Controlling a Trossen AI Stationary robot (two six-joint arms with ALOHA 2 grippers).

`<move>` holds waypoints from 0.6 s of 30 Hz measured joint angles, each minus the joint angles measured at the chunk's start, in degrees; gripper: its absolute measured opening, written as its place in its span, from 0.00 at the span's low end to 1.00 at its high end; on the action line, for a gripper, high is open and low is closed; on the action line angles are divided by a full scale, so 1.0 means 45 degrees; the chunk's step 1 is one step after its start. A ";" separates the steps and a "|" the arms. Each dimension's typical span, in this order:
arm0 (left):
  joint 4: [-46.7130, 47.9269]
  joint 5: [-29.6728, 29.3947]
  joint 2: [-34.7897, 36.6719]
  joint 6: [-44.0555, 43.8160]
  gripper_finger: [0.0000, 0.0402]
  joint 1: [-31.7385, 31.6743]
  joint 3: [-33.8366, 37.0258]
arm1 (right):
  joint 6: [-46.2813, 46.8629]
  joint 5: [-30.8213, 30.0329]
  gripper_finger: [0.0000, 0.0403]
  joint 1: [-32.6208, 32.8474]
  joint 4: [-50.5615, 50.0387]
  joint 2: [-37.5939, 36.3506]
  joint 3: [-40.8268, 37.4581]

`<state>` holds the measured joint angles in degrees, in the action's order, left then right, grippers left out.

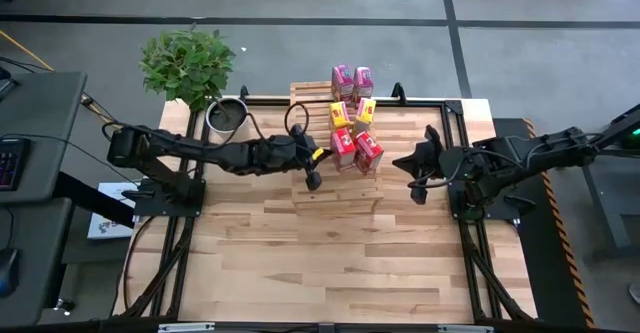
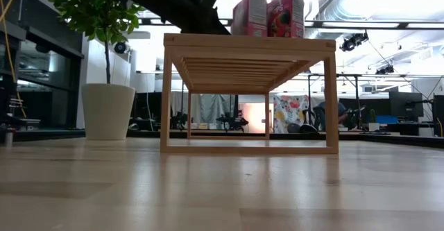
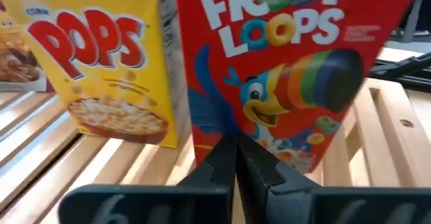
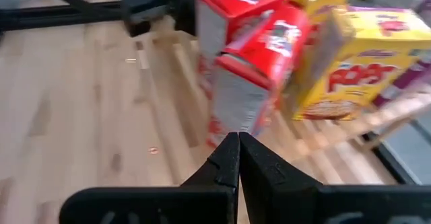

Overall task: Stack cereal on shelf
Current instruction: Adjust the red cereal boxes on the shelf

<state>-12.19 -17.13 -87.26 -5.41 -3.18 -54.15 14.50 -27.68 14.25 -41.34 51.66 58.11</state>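
The slatted wooden shelf (image 1: 335, 188) (image 2: 250, 50) stands mid-table. Six cereal boxes stand upright on its top in pairs: two pink (image 1: 352, 80) at the far end, two yellow (image 1: 352, 112) in the middle, two red (image 1: 356, 149) nearest. My left gripper (image 1: 312, 178) (image 3: 236, 160) is shut, just left of the red pair, facing the red Froot Loops box (image 3: 283, 69) with a yellow box (image 3: 101, 62) beside it. My right gripper (image 1: 415, 173) (image 4: 238, 140) is shut, to the right of the shelf, pointing at the red boxes (image 4: 252, 69). My left gripper's shut fingertips (image 3: 225, 158) stand close before the lower front (image 3: 296, 158) of the red box, coming level from the table's left; whether they touch it I cannot tell.
A potted plant (image 1: 190, 63) sits at the table's far left corner. The black frame rails (image 1: 470, 243) run along the table's sides. Bare butcher-block tabletop (image 1: 330, 263) lies on the near side of the shelf.
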 joint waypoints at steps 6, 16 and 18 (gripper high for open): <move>-0.0003 0.0878 0.0000 0.0006 0.00 -0.0310 0.0005 | 0.0134 -0.1364 0.00 -0.0496 -0.0469 0.0360 -0.0054; -0.0230 0.1466 0.0000 0.0024 0.00 -0.0175 0.0010 | -0.1181 -0.0849 0.00 -0.1755 0.2738 0.0074 -0.2872; -0.0243 0.1561 0.0000 0.0024 0.00 -0.0175 0.0010 | -0.1467 -0.0212 0.00 -0.1853 0.3820 0.0086 -0.3425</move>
<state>-13.28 -10.10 -87.26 -5.30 -3.97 -54.11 7.90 -28.63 5.92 -24.15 52.05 42.70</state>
